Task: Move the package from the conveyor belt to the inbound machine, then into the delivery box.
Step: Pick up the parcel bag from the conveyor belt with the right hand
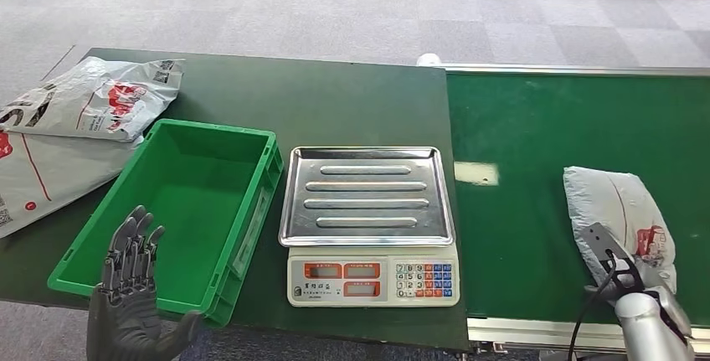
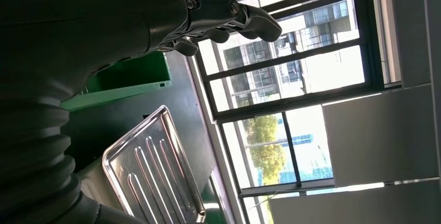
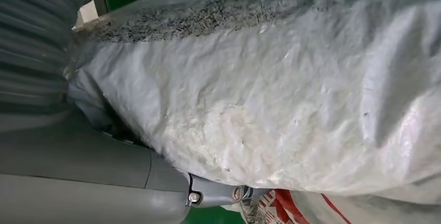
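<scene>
On the green conveyor belt (image 1: 536, 126) lies the grey poly mailer (image 1: 619, 210), the right hand (image 3: 125, 172) pressed against it, thumb beneath, seemingly gripping for the lift toward the scale (image 1: 368, 198). The left hand (image 1: 130, 290) waits spread and empty beside the green crate (image 1: 259, 198).

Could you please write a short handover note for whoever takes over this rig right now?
Left hand: open, raised by the near edge of the green box, holding nothing.
Right hand: on the near end of the grey package; its thumb lies against the bag, but a closed grip cannot be confirmed.
The package lies on the conveyor belt.
The scale tray holds nothing, and so does the box.
Done: the reach to the package.
Left: secure the grasp, place on the scale, then move into the box.
</scene>
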`<act>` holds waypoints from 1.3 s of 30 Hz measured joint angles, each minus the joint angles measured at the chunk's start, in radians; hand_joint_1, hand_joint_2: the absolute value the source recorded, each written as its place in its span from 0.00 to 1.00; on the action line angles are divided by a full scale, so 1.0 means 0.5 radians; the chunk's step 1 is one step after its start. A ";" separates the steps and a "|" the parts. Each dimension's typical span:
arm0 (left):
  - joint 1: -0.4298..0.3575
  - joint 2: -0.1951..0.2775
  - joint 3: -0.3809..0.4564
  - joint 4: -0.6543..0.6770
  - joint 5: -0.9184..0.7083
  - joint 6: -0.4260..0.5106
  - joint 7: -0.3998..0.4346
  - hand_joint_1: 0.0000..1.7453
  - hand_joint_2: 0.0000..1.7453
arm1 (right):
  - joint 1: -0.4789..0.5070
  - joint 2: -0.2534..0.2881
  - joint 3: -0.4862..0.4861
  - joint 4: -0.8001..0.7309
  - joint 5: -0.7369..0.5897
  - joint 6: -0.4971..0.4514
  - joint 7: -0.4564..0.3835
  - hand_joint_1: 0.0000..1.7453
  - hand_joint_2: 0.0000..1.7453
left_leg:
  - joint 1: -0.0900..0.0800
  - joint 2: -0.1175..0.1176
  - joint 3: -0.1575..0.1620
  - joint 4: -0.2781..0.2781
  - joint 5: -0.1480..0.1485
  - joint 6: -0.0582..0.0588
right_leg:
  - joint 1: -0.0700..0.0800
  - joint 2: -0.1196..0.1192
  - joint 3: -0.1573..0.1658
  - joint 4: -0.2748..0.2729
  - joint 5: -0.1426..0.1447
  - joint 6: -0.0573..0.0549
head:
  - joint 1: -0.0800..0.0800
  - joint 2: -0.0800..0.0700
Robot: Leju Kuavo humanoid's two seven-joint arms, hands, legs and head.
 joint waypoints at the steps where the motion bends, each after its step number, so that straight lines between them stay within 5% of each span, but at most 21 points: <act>1: 0.002 0.003 0.000 0.001 0.005 0.012 0.000 0.00 1.00 | -0.028 -0.009 -0.002 0.051 0.002 0.003 0.008 0.32 1.00 | 0.001 0.000 0.002 0.000 0.000 0.000 | 0.001 0.001 0.001 -0.001 0.000 0.000 | 0.000 0.000; 4: 0.014 0.011 0.000 0.001 0.019 0.048 0.000 0.00 1.00 | -0.096 -0.026 -0.002 0.158 0.009 0.000 0.022 1.00 1.00 | 0.003 0.000 0.006 0.000 -0.002 0.001 | 0.002 -0.001 0.006 -0.003 -0.001 0.001 | 0.000 0.000; 17: 0.081 0.029 0.001 -0.066 0.053 0.141 0.006 0.00 1.00 | -0.177 -0.041 0.025 0.243 -0.204 -0.285 -0.206 1.00 1.00 | 0.000 -0.001 0.003 0.001 -0.001 0.004 | 0.000 -0.003 0.008 -0.003 0.002 0.003 | 0.000 0.000; 31: 0.091 0.030 0.001 -0.081 0.053 0.172 -0.006 0.00 1.00 | -0.187 -0.040 0.110 0.225 -0.408 -0.299 -0.287 1.00 1.00 | 0.001 -0.004 -0.004 0.001 -0.001 0.004 | 0.000 -0.007 0.006 -0.003 0.001 0.002 | 0.001 0.000; 34: 0.096 0.031 0.005 -0.083 0.053 0.211 -0.035 0.00 1.00 | -0.188 -0.021 0.121 0.178 -0.807 -0.146 -0.470 1.00 1.00 | 0.001 -0.003 -0.017 0.001 -0.001 0.003 | 0.000 -0.005 0.004 -0.002 0.001 0.002 | 0.001 0.000; 37: 0.108 0.031 0.017 -0.086 0.053 0.234 -0.071 0.00 1.00 | -0.150 0.044 0.111 -0.014 -1.568 0.058 -0.727 1.00 1.00 | 0.001 -0.002 -0.015 0.000 0.000 0.002 | 0.000 -0.004 -0.001 -0.001 0.001 0.002 | 0.000 0.000; 39: 0.122 0.031 0.022 -0.086 0.053 0.238 -0.087 0.00 1.00 | -0.089 0.098 0.130 -0.250 -1.983 0.016 -0.837 1.00 1.00 | 0.001 -0.007 -0.011 0.001 0.004 0.002 | 0.000 -0.009 -0.004 0.000 0.002 0.002 | 0.000 0.000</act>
